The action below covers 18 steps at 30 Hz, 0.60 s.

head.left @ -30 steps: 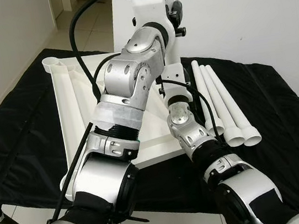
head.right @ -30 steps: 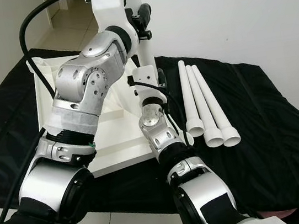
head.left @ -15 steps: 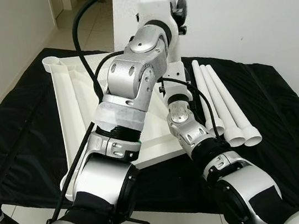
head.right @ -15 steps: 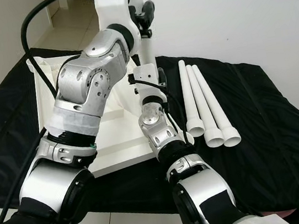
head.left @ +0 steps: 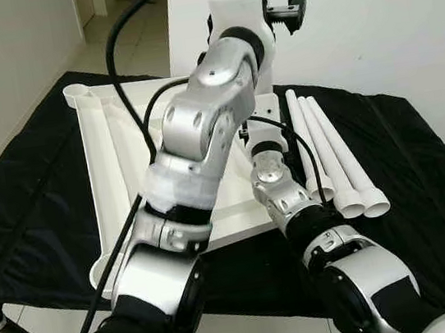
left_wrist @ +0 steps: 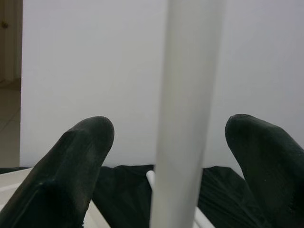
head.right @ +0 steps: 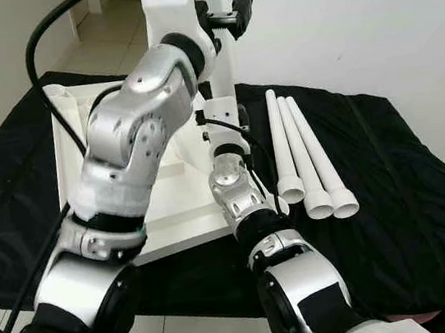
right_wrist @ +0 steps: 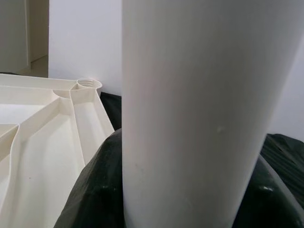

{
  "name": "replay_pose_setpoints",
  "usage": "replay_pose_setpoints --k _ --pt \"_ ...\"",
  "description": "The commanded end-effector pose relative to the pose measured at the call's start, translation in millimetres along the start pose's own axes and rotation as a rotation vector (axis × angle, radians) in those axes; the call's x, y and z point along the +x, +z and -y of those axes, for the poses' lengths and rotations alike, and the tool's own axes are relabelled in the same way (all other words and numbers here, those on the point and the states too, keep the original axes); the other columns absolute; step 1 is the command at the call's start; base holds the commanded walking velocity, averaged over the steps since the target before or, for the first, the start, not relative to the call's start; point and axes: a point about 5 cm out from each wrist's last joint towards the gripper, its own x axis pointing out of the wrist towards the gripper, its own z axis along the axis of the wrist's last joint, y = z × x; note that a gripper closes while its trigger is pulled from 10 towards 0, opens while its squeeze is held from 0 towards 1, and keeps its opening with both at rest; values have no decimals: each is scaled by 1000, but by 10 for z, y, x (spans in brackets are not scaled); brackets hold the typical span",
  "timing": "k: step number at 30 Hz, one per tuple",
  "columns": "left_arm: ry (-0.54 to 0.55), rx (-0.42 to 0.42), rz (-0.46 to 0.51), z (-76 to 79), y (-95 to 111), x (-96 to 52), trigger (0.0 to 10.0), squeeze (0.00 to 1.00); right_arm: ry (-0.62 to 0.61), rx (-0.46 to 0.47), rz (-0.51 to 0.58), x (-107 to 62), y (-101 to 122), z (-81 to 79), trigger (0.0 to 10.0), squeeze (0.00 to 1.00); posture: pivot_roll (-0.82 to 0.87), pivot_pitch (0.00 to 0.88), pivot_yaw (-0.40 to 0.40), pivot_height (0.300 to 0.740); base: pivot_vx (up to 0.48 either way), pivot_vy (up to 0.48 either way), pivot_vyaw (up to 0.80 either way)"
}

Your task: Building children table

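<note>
White walls, tiled floor, a black cloth [head.left: 424, 188] spread low. On it, upside down, the white tabletop [head.left: 110, 161], ribs up, with a corner socket [head.left: 77, 92] at the far left. Just beside its right edge, three loose legs [head.right: 308, 158] lying side by side. Upright at the tabletop's near right corner, a fourth leg [left_wrist: 185, 114]. Left pincer [left_wrist: 171, 142] spread wide around it, fingers clear of it. Right pincer [right_wrist: 190, 199] low against the leg's base; whether clamped, cannot tell. Best keep the leg plumb, steady the base, then twist or press home squarely.
</note>
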Motion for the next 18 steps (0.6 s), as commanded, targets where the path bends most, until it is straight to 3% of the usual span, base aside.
replay_pose_setpoints --k 1,11,15,18 --pt "-158 19 10 120 8 -19 10000 0 -22 19 -16 13 -54 93 10000 0 72 0 -132 740 0 0 0" --pt "-72 5 -17 -203 -208 -191 10000 0 44 89 -9 24 -76 225 10000 0 71 0 -132 740 0 0 0" --pt "-49 0 -31 -280 -261 -236 10000 0 116 85 25 9 -55 222 10000 0 72 0 -132 740 0 0 0" --pt "0 17 -66 -417 -408 -324 10000 0 179 127 34 -26 -83 313 10000 0 68 0 -130 740 0 0 0"
